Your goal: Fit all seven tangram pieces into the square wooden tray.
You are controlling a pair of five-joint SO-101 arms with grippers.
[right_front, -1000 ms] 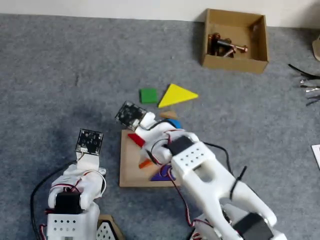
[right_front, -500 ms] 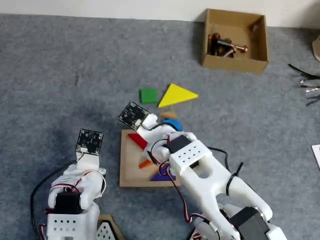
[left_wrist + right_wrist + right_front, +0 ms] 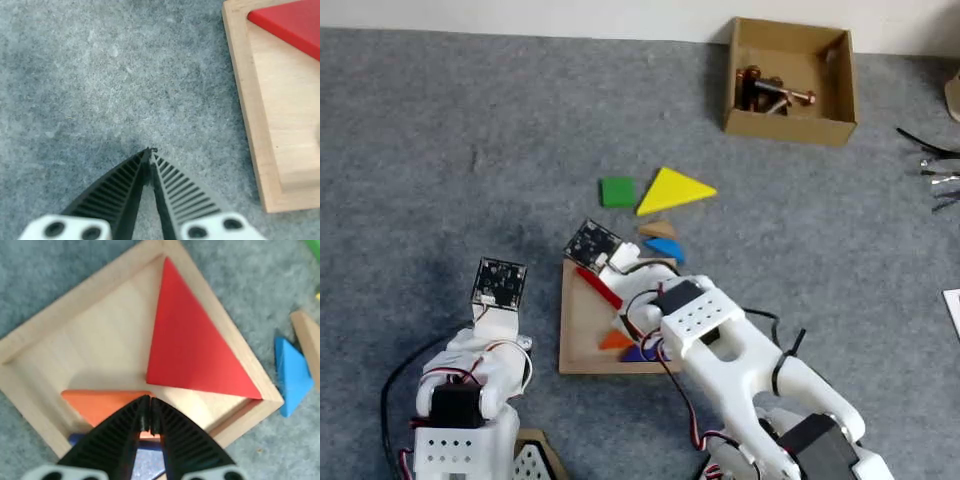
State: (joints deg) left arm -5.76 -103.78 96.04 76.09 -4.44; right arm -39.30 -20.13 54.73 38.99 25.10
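Soft, even light from above keeps the wooden tray (image 3: 564, 330) bright, with only faint shadows: a dim patch on the grey felt (image 3: 440, 120) beside its left edge, and the shade of the right gripper (image 3: 145, 416) on its floor.

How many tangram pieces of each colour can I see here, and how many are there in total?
Red piece: 1
Orange piece: 1
Purple piece: 1
Green piece: 1
Yellow piece: 1
Tan piece: 1
Blue piece: 1
Total: 7
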